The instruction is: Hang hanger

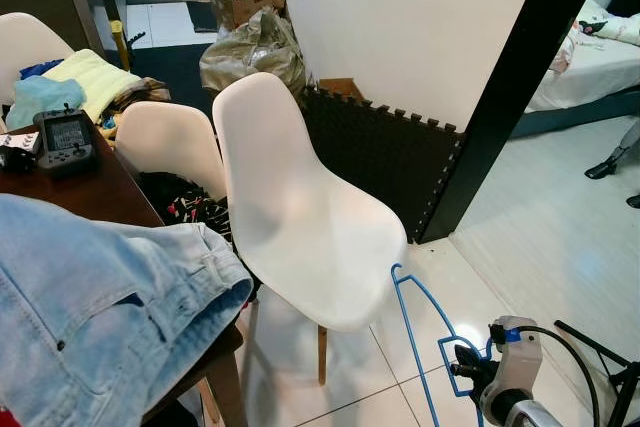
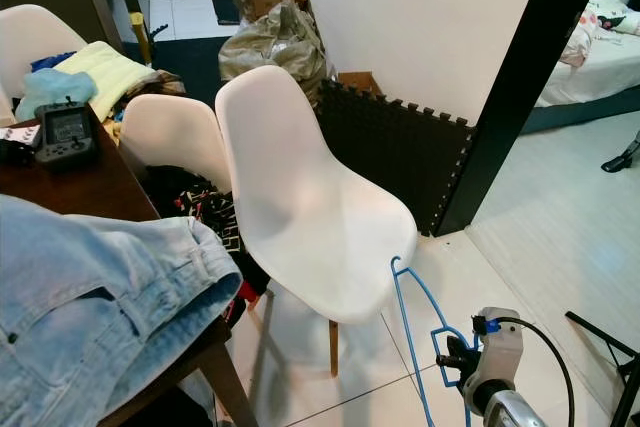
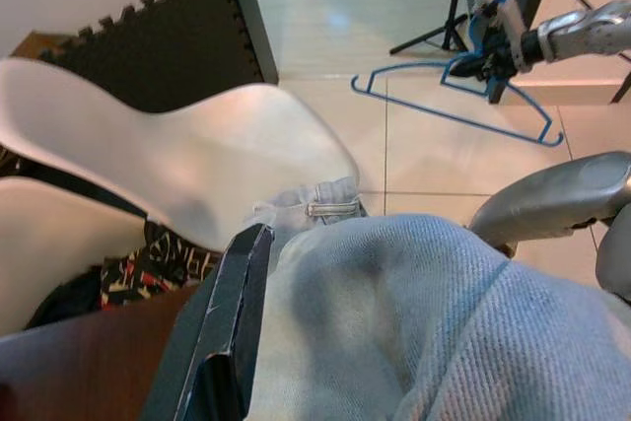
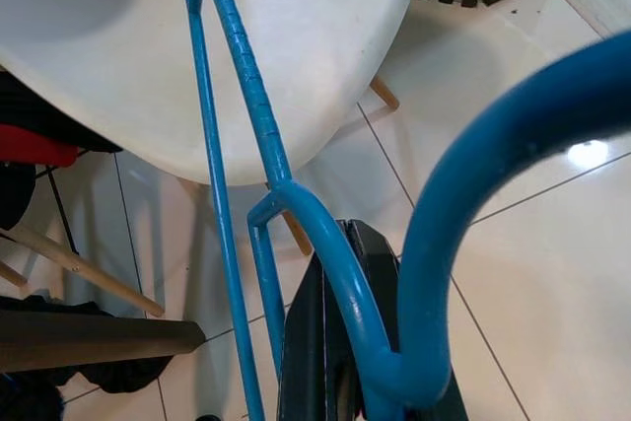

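A blue wire hanger (image 1: 418, 297) hangs low at my right, one shoulder end near the front edge of a white chair seat (image 1: 330, 247). My right gripper (image 1: 463, 365) is shut on the hanger's upper part, above the tiled floor. In the right wrist view the black fingers (image 4: 320, 342) pinch the blue wire (image 4: 246, 96), which runs toward the chair. The left wrist view shows my left gripper (image 3: 242, 253) resting against pale denim jeans (image 3: 414, 322) on the table, with the hanger (image 3: 449, 105) beyond.
Jeans (image 1: 90, 317) drape over the dark wooden table (image 1: 95, 192), which also holds a handheld device (image 1: 65, 137). A second white chair (image 1: 165, 142) stands behind. A black foam mat (image 1: 390, 157) and a black door frame (image 1: 510, 87) lie ahead. A black stand's leg (image 1: 600, 347) is at the right.
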